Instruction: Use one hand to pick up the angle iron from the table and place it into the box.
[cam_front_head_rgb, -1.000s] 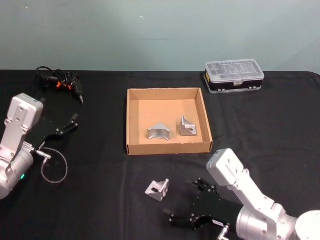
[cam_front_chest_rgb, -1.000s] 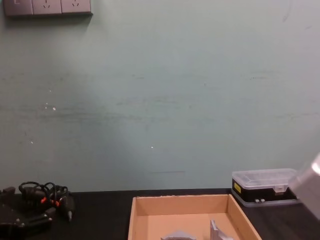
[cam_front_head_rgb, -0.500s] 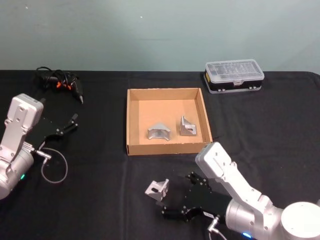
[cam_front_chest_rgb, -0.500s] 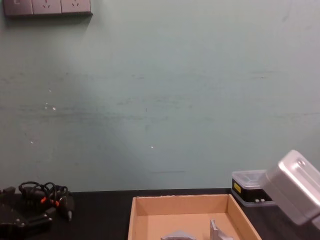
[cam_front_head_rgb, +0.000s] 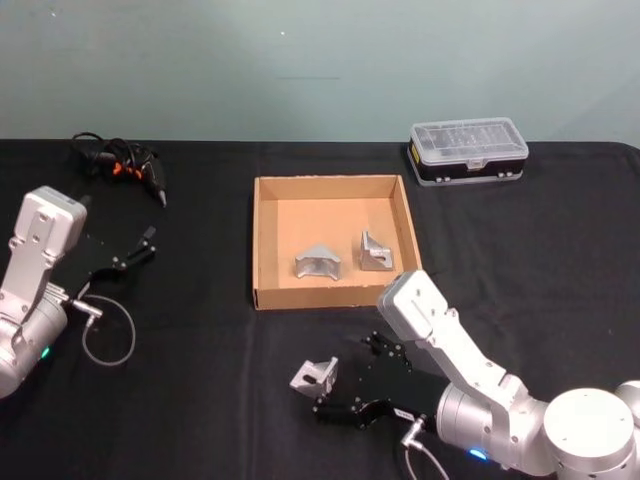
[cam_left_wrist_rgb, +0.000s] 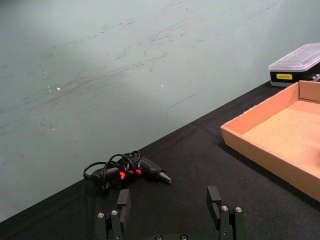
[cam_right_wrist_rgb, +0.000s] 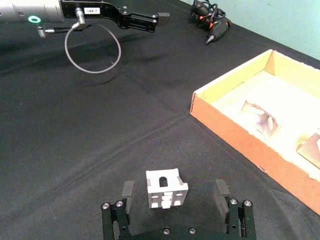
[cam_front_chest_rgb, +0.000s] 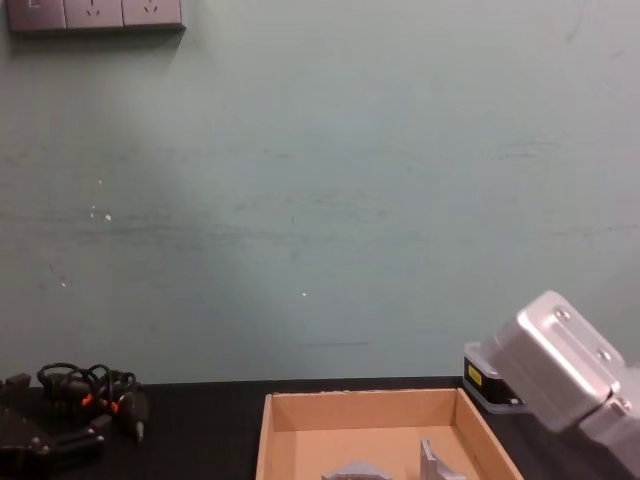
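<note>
One angle iron lies on the table before the box; seemingly two brackets lie inside.

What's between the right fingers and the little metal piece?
Only bare table, in the right wrist view: the angle iron sits between the right gripper's open fingers, touching neither. Left gripper idles far left.

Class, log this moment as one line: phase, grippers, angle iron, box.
phase: pre-grasp | right gripper: open, straddling angle iron on table | left gripper: open, parked left | box: two angle irons inside
</note>
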